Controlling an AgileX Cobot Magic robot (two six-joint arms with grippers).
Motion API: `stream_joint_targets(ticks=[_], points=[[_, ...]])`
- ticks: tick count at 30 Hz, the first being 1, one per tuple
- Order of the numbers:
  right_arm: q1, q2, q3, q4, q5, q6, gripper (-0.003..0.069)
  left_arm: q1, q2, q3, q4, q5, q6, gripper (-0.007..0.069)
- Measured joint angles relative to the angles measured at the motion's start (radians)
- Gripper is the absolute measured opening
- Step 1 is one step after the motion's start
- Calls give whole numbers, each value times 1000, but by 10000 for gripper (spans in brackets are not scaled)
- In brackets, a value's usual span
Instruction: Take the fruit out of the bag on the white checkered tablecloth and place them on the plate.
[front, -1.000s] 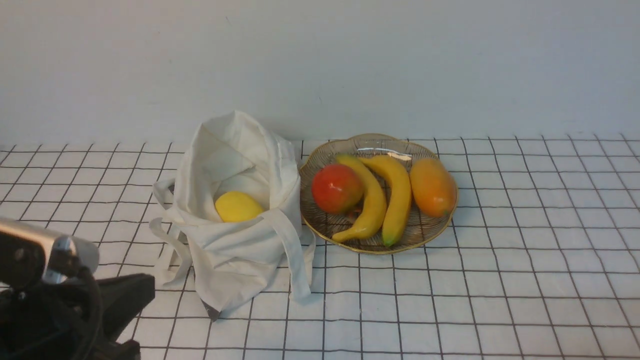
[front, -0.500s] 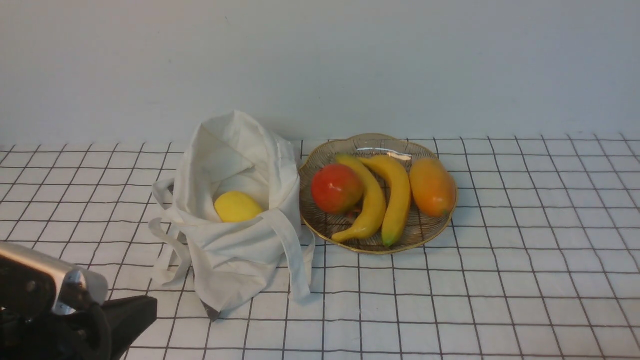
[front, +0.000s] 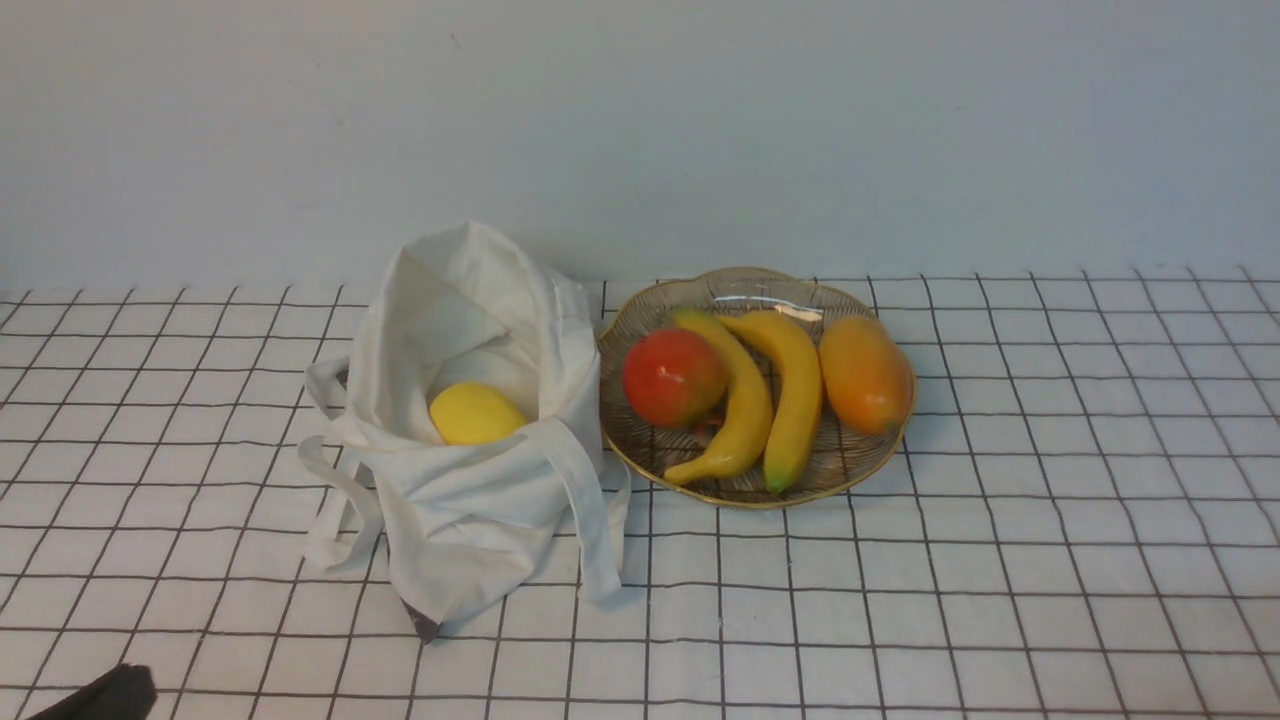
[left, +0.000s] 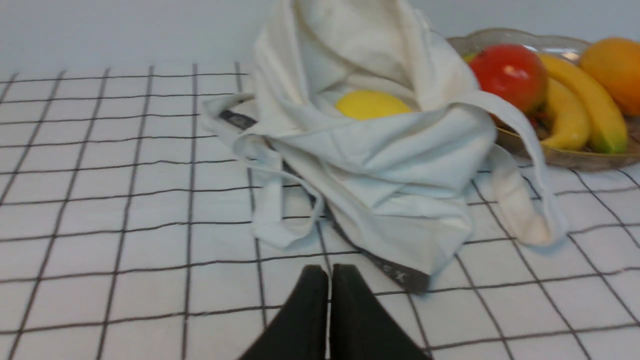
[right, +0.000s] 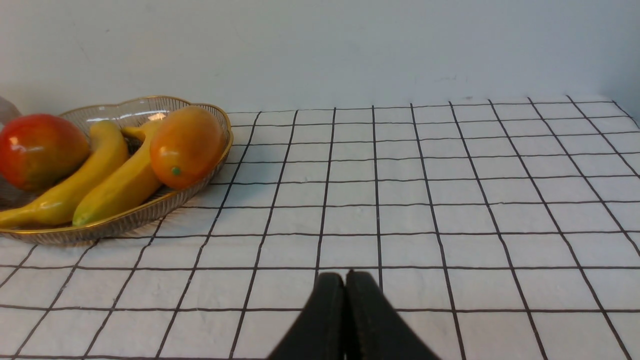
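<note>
In the white bag (front: 480, 510): yellow lemon (front: 477, 413)
On the glass plate (front: 740, 494): orange-yellow fruit (front: 864, 375), two bananas (front: 796, 400), red-green fruit (front: 674, 378)
Left claw (left: 330, 272): closed, empty
Right claw (right: 345, 277): closed, empty

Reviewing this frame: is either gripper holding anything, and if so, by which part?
Nothing is held; the left gripper and right gripper are both shut and empty.

A plain, pale grey-blue wall (front: 640, 130) with a few tiny dark marks spans the whole background, evenly lit.
</note>
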Motion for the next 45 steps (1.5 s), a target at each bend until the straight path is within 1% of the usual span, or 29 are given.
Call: stream_joint_targets(ticks=[2,3,4,7,9,11,15,45], points=[[0,0,0,0,0,0,-15,56,-74,12,42,50,-53,-8],[0,0,0,0,0,0,-15,61,-80,12,42,55,-53,-8],[0,0,0,0,0,0,-15,93,-133,12,62,101,-65,-8],[0,0,0,0,0,0,-15,111,-173,12,71,174,-54,-8],[0,0,0,0,0,0,-15,112,-177,13,74,196,-30,-8],[0,0,0,0,0,0,-15,112,-178,13,73,200,5,-8],[0,0,0,0,0,0,-15,112,-178,13,67,200,31,-8],[0,0,0,0,0,0,-15,112,-178,13,65,201,39,-8]])
